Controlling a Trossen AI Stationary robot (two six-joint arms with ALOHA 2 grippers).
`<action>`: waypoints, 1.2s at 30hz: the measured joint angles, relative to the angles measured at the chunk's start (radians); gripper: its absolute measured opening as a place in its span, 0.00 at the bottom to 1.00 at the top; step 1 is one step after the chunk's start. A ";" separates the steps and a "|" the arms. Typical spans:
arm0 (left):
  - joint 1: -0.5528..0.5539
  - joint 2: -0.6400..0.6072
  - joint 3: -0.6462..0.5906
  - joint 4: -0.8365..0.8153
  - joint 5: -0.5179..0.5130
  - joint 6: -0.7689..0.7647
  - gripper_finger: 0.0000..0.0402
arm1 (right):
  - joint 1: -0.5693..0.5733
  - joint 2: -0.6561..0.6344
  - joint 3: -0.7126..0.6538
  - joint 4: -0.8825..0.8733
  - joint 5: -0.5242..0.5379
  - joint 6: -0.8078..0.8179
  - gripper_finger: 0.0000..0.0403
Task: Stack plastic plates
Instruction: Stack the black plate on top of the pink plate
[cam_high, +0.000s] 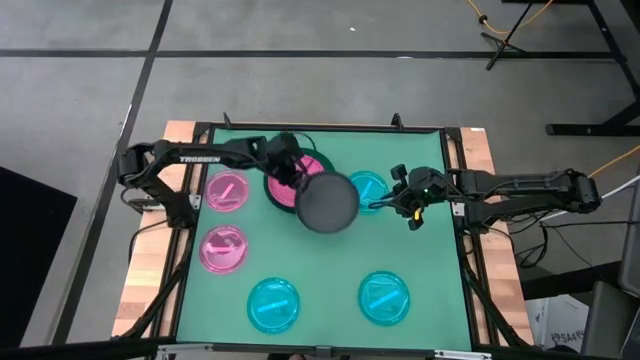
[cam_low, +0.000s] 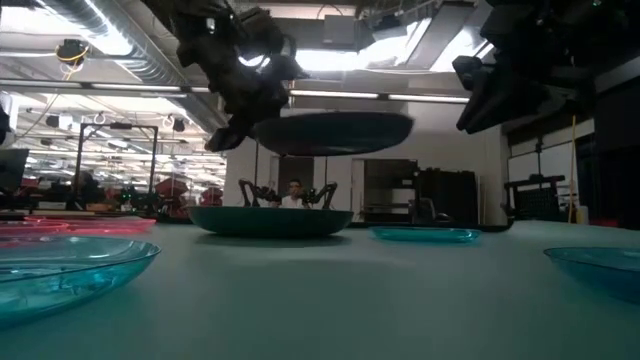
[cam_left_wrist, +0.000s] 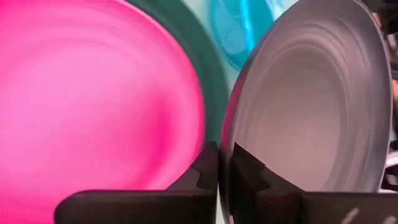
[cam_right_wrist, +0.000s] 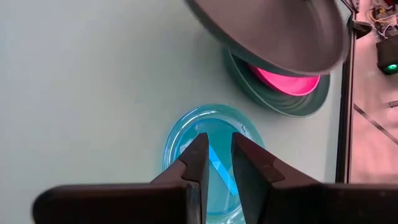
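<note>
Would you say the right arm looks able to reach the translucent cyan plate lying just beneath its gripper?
Probably yes: the right gripper hangs directly above the cyan plastic plate, nothing between them. The dark grey plate in the left gripper is off to the side.

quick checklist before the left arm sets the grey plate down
1. Left gripper shut on the dark grey plate's rim: ok.
2. Grey plate lifted off the table: ok.
3. Grey plate centred over the dark green plate: not ok, it sits off to one side.
4. Pink plate already lying in the green plate: ok.
5. Right gripper out of the way: ok, it hovers over the nearby cyan plate.
</note>
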 joint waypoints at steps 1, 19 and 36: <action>0.022 -0.002 0.000 -0.013 0.003 0.025 0.02 | 0.000 0.000 0.000 0.004 0.001 0.000 0.15; 0.218 -0.002 0.000 -0.090 0.036 0.241 0.02 | 0.000 0.001 0.000 0.000 0.001 0.000 0.15; 0.302 -0.002 0.000 -0.211 -0.144 0.329 0.02 | 0.000 0.001 0.000 0.001 0.001 0.000 0.15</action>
